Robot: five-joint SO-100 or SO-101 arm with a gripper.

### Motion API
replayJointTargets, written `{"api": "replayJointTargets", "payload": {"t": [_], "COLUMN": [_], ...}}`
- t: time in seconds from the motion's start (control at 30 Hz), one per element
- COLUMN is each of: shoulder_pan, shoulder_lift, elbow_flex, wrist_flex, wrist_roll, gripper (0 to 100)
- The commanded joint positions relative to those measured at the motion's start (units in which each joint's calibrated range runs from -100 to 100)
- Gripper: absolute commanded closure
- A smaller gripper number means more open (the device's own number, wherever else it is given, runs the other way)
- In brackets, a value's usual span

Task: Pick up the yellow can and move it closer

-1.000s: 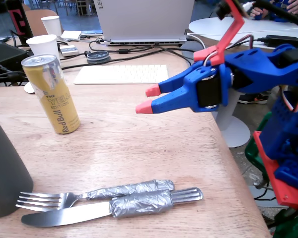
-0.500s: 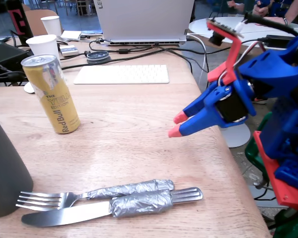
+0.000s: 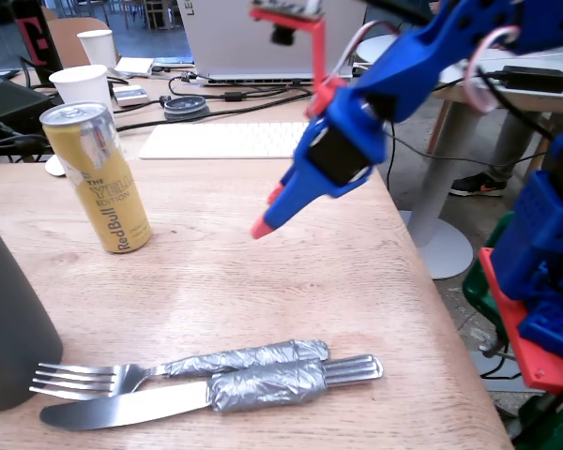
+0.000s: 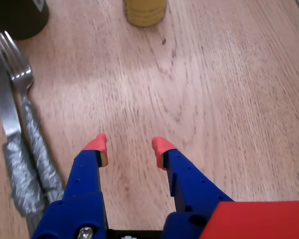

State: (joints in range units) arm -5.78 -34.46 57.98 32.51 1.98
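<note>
Bright, even daylight; arm perhaps slightly motion-blurred.

The wrist view's top edge cuts off the yellow can (image 4: 145,12).

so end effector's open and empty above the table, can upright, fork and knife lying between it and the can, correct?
Not quite. The fork and knife aren't between them: the fixed view shows both near the table's front edge, below the can and clear of the line to the end effector. The rest holds: it's open, empty, above the table; the can is upright.
</note>
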Motion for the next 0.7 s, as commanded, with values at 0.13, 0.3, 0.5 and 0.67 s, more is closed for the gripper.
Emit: {"api": "replayJointTargets", "payload": {"t": [0.13, 0.3, 0.5, 0.67], "shoulder_pan": [0.0, 0.2, -0.1, -0.1], "shoulder_lift": [20.7, 35.7, 41.8, 41.1], "elbow_flex": [-3.9, -11.6, -20.7, -20.9], "wrist_flex": [-41.9, -57.5, -57.5, -57.3], "wrist_roll": [0.2, 0.2, -0.1, 0.2], "gripper": [80, 80, 80, 71]}}
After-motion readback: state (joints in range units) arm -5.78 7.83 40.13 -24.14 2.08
